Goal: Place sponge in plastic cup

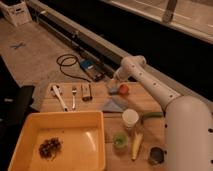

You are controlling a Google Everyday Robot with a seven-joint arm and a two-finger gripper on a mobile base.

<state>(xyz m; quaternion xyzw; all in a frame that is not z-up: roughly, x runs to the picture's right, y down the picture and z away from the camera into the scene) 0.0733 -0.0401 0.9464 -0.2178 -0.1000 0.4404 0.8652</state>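
The sponge (113,91), a small blue block, lies on the wooden table at its far edge, just left of a red ball (123,89). My gripper (116,81) hangs directly over the sponge at the end of the white arm (150,85), open and holding nothing. The arm reaches in from the lower right. The plastic cup (120,140), short and translucent green, stands near the table's front edge, well in front of the sponge.
A blue-grey cloth (113,105) lies between sponge and cup. A white-topped container (130,118), a dark metal cup (156,156), a yellow item (136,145) and a green item (150,116) crowd the cup. A yellow tray (30,130) fills the front left; utensils (67,96) lie behind it.
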